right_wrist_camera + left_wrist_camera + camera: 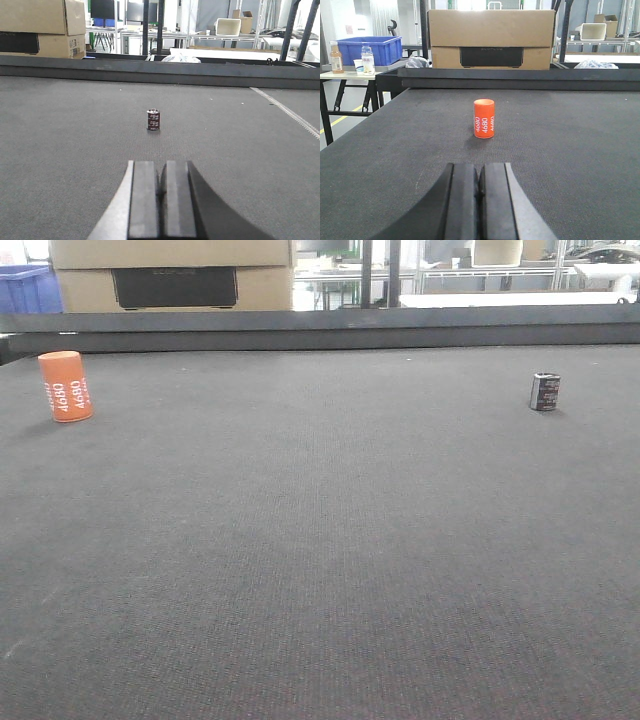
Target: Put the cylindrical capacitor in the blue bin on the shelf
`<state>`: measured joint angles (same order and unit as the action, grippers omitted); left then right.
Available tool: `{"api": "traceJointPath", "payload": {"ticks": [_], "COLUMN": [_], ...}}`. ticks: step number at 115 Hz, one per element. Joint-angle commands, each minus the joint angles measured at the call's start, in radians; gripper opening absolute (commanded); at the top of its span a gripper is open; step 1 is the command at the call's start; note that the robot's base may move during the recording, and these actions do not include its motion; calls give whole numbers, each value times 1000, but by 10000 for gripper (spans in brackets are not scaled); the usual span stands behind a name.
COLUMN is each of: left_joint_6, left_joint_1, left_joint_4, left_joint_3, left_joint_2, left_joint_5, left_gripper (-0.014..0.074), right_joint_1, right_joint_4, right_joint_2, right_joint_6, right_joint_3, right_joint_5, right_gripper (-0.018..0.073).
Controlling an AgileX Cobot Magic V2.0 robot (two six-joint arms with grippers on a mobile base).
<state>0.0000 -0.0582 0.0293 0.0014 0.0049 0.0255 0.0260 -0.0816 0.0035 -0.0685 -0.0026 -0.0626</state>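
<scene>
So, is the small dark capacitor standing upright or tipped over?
Upright. The capacitor stands on its flat end on the grey mat, its round top facing up; the front view shows it the same way.

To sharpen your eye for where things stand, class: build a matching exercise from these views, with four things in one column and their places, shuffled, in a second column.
Column A
1. orange cylinder marked 4680
2. dark cylindrical capacitor
3. cardboard box
4. blue crate

Column B
a. beyond the far edge of the mat, with a dark panel on its front
b. upright on the mat, far right in the front view
c. off the mat, behind two bottles
d. upright on the mat, far left in the front view

Pairs: 1-d, 2-b, 3-a, 4-c
</scene>
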Motion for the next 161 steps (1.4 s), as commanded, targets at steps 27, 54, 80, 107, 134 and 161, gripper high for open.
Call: {"api": "traceJointPath", "payload": {"ticks": [27, 54, 80, 107, 134, 161], "left_joint_6": [0, 0, 0, 0, 0, 0], "left_joint_1": [6, 6, 6, 6, 6, 6], "left_joint_4": [-4, -4, -4, -29, -17, 18], "left_joint_3": [-1, -1, -1, -1, -226, -579], "left_joint_2": [-5, -5, -5, -5, 4, 223], "left_joint_5": [-15, -17, -66, -171, -5, 275], "left_gripper": [-111, -111, -111, -111, -111, 90], "right_joint_1": [-7, -7, -7, -7, -7, -7], "right_joint_4": [-5, -5, -5, -8, -34, -26], "right_joint_2": [-3, -3, -3, -3, -3, 244], "right_joint_6": [-1, -1, -1, -1, -1, -1], "right_joint_3": [3, 3, 3, 3, -239, -541], "right_joint_5": [19, 19, 56, 131, 68, -60], "right_gripper": [-167, -167, -167, -167, -167, -77]}}
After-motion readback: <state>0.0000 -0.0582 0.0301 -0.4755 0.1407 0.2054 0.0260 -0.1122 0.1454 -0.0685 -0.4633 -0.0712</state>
